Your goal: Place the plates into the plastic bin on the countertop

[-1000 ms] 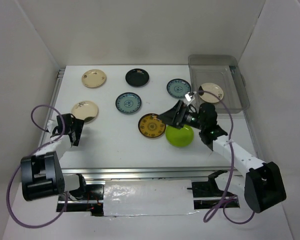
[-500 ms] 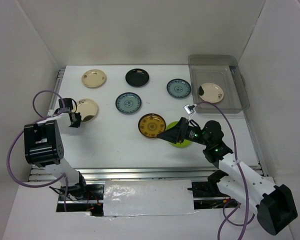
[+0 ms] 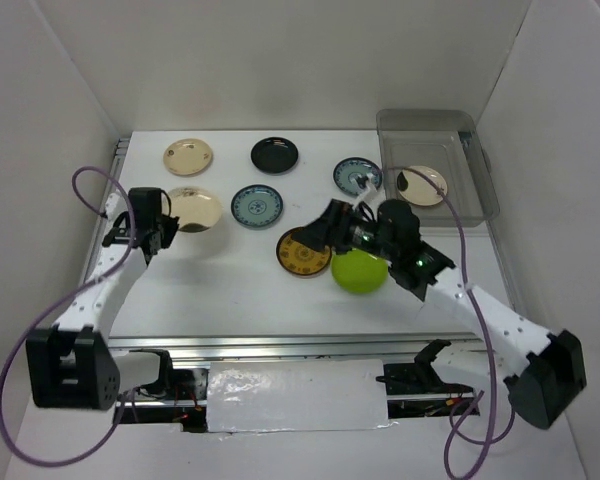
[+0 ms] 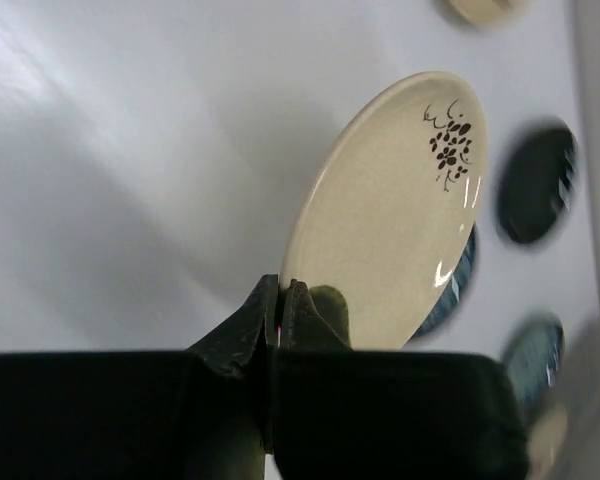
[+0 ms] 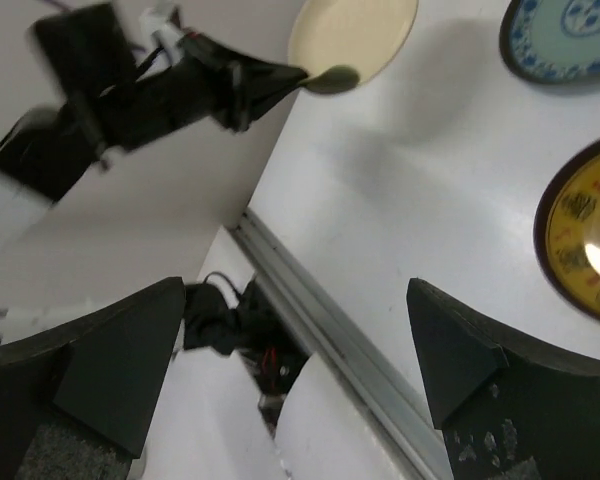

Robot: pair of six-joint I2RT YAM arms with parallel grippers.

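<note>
My left gripper (image 3: 168, 230) (image 4: 280, 293) is shut on the near rim of a cream plate (image 3: 195, 209) (image 4: 390, 220) with a dark sprig mark, and the plate is tilted up off the countertop (image 3: 230, 290). My right gripper (image 3: 322, 236) (image 5: 300, 390) hangs open and empty over the amber plate (image 3: 302, 252) (image 5: 585, 235), beside the lime green plate (image 3: 360, 272). Another cream plate (image 3: 421, 183) lies in the plastic bin (image 3: 390, 125) at the back right. Flat on the countertop lie a cream plate (image 3: 188, 156), a black plate (image 3: 274, 153) and two blue-patterned plates (image 3: 256, 206) (image 3: 357, 177).
White walls close in the countertop on three sides. A metal rail (image 3: 280, 343) (image 5: 330, 310) runs along its near edge. Purple cables loop from both arms.
My left gripper has shut on the cream plate's rim and tipped the plate up. My right arm dipped toward the near edge, then swung back over the amber plate, still open.
</note>
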